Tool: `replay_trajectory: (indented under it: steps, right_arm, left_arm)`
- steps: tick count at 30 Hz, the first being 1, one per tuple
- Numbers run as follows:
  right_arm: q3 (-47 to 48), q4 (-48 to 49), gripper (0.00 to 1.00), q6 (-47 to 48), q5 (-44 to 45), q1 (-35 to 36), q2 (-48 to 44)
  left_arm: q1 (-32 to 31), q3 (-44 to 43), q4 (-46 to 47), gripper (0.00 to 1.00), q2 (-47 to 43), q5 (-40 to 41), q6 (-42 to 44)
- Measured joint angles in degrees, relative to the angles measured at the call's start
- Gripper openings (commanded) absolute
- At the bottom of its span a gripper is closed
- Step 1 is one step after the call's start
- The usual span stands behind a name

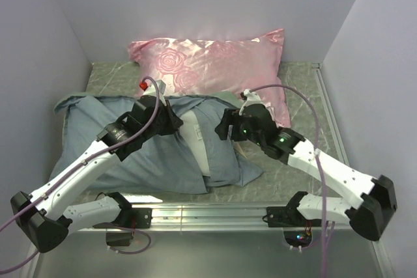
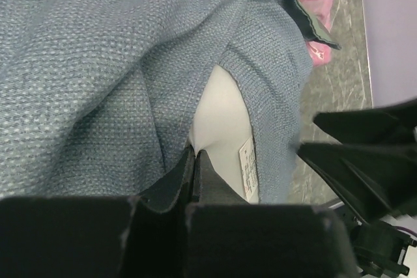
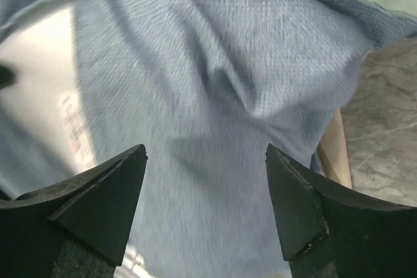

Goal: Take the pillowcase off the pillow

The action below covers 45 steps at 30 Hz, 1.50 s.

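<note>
Overhead, the pillowcase lies grey-blue side out from 9 o'clock to the centre of the table. A strip of the pillow is exposed at its 3 o'clock edge, and a pink pillow sits at 12 o'clock. Left wrist: the left gripper is clenched on a pillowcase fold beside the bare pillow. Right wrist: the right gripper is released, fingers wide apart above the cloth.

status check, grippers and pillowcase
left gripper shut on pillowcase edge. right gripper open over it. pillow partly showing at the opening. pink rose pillow close behind.
</note>
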State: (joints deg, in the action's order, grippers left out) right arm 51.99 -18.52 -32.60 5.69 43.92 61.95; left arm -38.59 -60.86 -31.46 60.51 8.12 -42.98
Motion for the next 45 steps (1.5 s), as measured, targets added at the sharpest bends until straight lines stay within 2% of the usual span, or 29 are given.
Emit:
replay_trajectory:
  steps: [2,5,6,9,14,20,27,40,45]
  right_arm:
    - [0.9,0.9,0.73,-0.3,1.0,0.2,3.8]
    - [1.6,2.0,0.51,-0.8,2.6,0.2,7.0]
    - [1.6,2.3,0.26,-0.9,3.1,0.2,7.5]
    - [2.2,2.5,0.0,-1.2,4.5,0.2,8.5]
    - [6.9,1.1,0.0,-1.7,7.5,-0.1,12.2]
    - [7.3,0.0,0.0,-2.5,8.7,-2.8,12.6]
    - [7.3,-0.6,0.0,-3.1,4.2,-13.9,13.4]
    - [9.1,-0.5,0.0,-4.0,-4.9,-21.1,22.6]
    - [8.2,1.9,0.0,-3.8,-2.1,-24.6,25.6]
  left_arm:
    - [-0.9,0.5,0.4,0.01,0.0,0.6,-0.3]
    - [-1.8,1.1,0.6,0.01,0.0,1.2,-0.8]
    - [-2.0,1.4,0.8,0.01,-0.2,1.3,-0.9]
    - [-2.2,2.6,1.1,0.01,-0.9,1.2,-1.3]
    - [-2.3,3.7,1.2,0.0,-2.9,1.2,-1.5]
    - [-2.3,4.3,0.4,0.01,-5.3,0.8,-1.3]
    - [-2.4,4.3,-1.9,0.0,-9.2,-2.3,-0.6]
    - [-2.5,2.6,-8.3,0.01,-16.2,-6.3,0.9]
    - [-2.6,-0.6,-9.4,0.01,-22.3,-8.6,0.4]
